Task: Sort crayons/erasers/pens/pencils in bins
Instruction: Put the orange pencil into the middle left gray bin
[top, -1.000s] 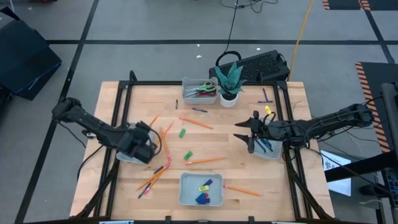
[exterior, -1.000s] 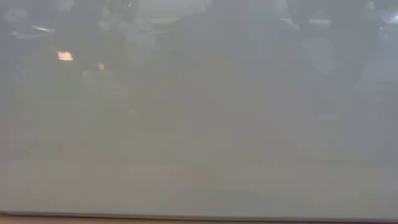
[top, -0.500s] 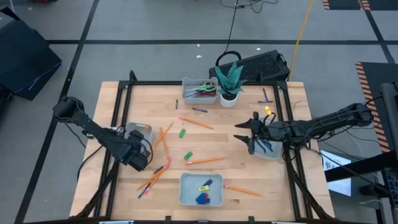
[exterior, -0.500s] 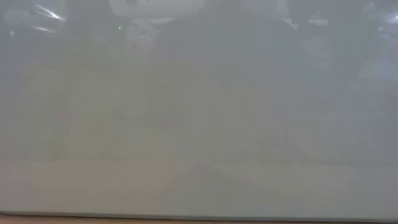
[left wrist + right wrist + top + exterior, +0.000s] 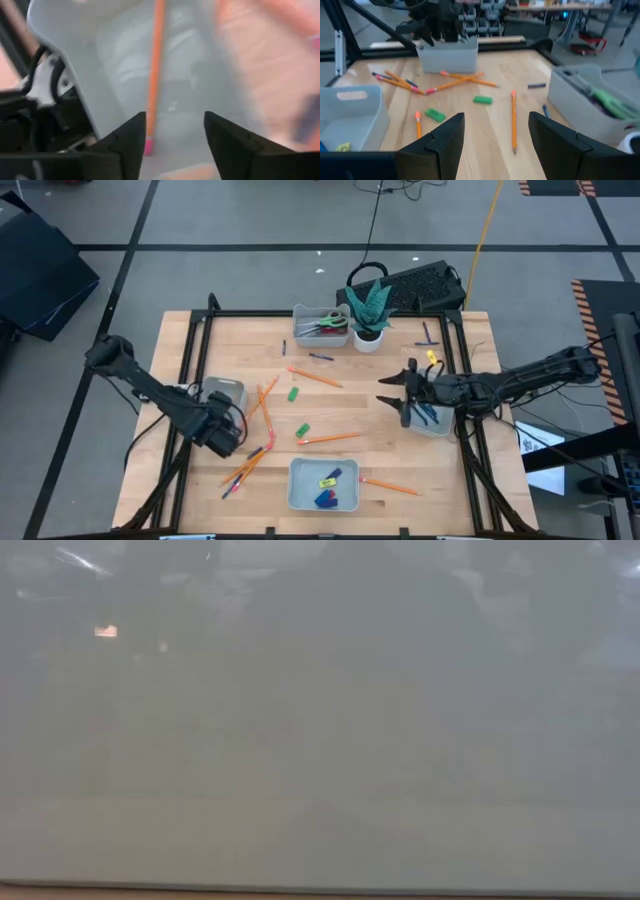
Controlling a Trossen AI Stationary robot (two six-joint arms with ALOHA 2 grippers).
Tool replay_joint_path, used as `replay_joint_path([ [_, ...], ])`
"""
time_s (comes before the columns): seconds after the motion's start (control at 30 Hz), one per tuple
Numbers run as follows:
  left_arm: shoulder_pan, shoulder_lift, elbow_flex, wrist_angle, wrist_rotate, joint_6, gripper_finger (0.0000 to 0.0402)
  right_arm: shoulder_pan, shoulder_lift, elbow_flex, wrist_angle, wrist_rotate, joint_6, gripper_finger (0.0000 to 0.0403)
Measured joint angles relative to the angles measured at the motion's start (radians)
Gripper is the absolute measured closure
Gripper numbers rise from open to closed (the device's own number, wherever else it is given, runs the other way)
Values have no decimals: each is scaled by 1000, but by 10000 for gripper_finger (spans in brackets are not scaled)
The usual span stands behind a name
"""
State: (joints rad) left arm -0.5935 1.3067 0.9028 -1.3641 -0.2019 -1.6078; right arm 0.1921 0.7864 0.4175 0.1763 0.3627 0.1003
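Left gripper (image 5: 226,432) sits just at 6 o'clock of the 9 o'clock bin (image 5: 228,386). Its fingers (image 5: 131,137) are spread and pinch nothing that we can see. One pencil (image 5: 157,60) lies inside that bin, its pink end close to one finger.

Risks we see here:
- The fingers are low and right beside the bin wall. A sideways swing could clip the rim and shove or tip the bin.
- The pencil's pink end is near a finger. A careless pull-away might drag it back out.
- The loose pile (image 5: 248,462) at 5 o'clock of the gripper has pencils crossing a pen. A pinch there could take two sorts at once, or scatter the rest toward the table edge.
- Thin sticks lying flat roll easily. A slightly off-centre close would flick one away.

Right gripper (image 5: 495,120) is spread and empty, beside the 3 o'clock bin (image 5: 438,426), which has pens in it. It waits there.

Two green erasers (image 5: 293,393) lie mid-table. The 6 o'clock bin (image 5: 296,485) has erasers in it.

The low view shows nothing usable.
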Motion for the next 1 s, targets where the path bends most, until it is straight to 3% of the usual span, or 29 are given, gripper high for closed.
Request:
replay_joint_path([
  [0.17, 10, -1, 154, 44, -241, 38, 184, 0, -125, 0, -73, 0, -68, 190],
  [0.27, 47, -1, 184, 114, -316, 47, 184, 0, -209, 0, -145, -1, -83, 190],
  [0.37, 120, 12, 182, 159, -305, 17, 184, 0, -284, 0, -209, -1, -86, 190],
  [0.57, 244, 134, 182, 263, -186, 38, 204, 0, -431, 0, -386, 0, -89, 190],
  [0.7, 250, 213, 182, 381, -149, 37, 222, 0, -526, 0, -477, -6, -84, 190],
  [0.83, 245, 263, 182, 370, -132, -52, 238, 0, -633, -7, -501, -66, -115, 190],
  [1.0, 247, 309, 181, 370, -186, -128, 249, 0, -778, -68, -453, -97, -112, 190],
])
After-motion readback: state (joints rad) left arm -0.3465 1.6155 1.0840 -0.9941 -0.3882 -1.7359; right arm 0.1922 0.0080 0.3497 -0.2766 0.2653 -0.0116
